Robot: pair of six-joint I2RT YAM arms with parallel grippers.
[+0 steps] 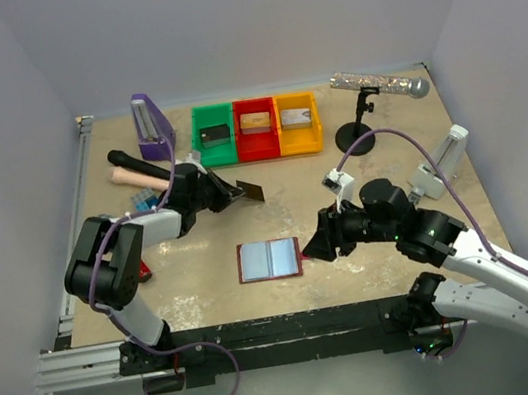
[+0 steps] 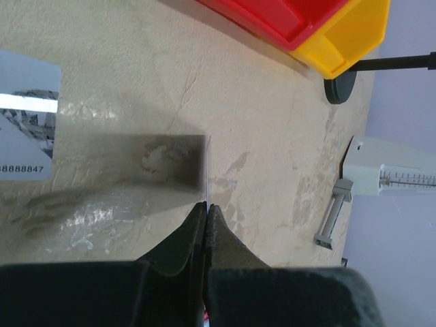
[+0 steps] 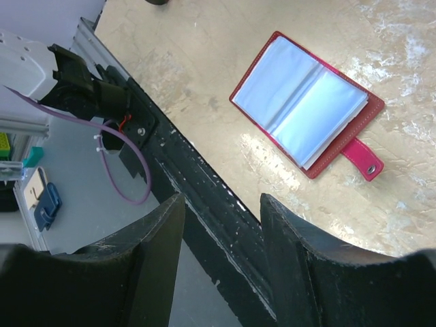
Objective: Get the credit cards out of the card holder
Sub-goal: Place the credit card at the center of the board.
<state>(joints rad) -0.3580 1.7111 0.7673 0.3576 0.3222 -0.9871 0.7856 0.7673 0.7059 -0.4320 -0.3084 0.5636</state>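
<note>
The card holder [image 1: 269, 259] lies open and flat on the table near the front edge, dark red with pale blue-grey lining; it also shows in the right wrist view [image 3: 306, 109] with its red tab [image 3: 364, 160]. My left gripper [image 1: 238, 194] is shut on a dark credit card [image 1: 253, 194], held on edge above the table; in the left wrist view the card [image 2: 206, 170] shows edge-on between the shut fingertips [image 2: 206, 204]. A silvery-grey card [image 2: 24, 116] lies flat on the table. My right gripper [image 1: 313, 247] is open and empty just right of the holder, also seen in the right wrist view [image 3: 221, 211].
Green [image 1: 214, 135], red [image 1: 254, 128] and yellow [image 1: 297, 123] trays stand at the back. A purple metronome [image 1: 153, 125] is at the back left, a microphone [image 1: 382, 86] on a stand [image 1: 355, 134] at the back right, and a white device [image 1: 446, 162] at the right.
</note>
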